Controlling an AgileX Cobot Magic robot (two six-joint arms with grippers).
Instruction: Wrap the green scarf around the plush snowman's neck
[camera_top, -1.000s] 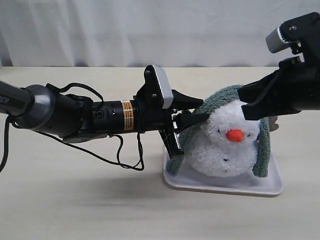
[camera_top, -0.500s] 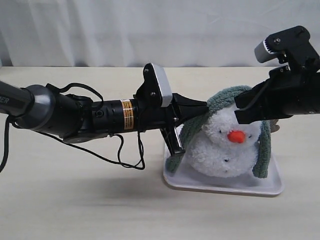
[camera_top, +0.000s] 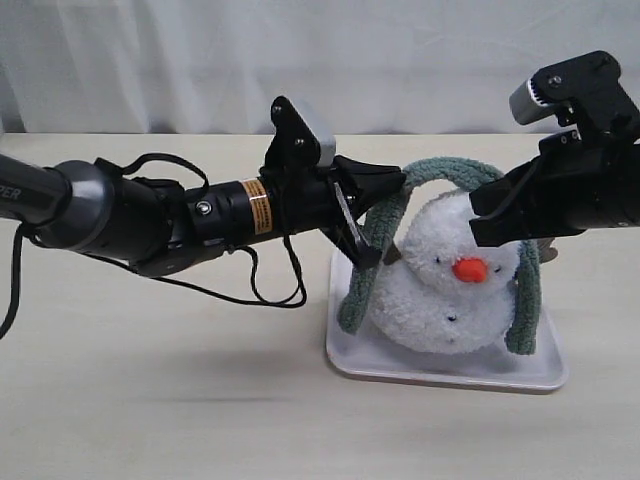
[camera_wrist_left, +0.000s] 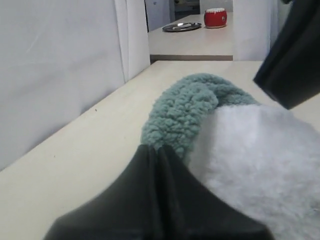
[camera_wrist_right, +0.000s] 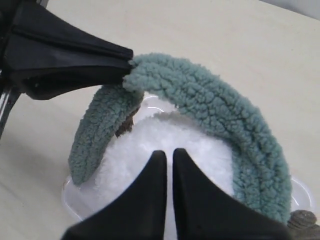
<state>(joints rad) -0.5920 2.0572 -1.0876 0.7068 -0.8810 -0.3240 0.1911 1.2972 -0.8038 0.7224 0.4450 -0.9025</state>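
With our left end effector (camera_top: 398, 183) pinching the scarf (camera_top: 452, 168), which arches over the snowman (camera_top: 435, 300) on its tray (camera_top: 440, 368), and our right end effector (camera_top: 478, 216) pressed together by its head, we should draw that end down and across gently.

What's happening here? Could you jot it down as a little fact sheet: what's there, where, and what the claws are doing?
Toy: plush snowman, upright on a white tray
Scarf: green scarf arched over the head, ends hanging down both sides, not at the neck
Left claw: shut on the green scarf, holding it up
Right claw: shut, at the head
Surface: pale table
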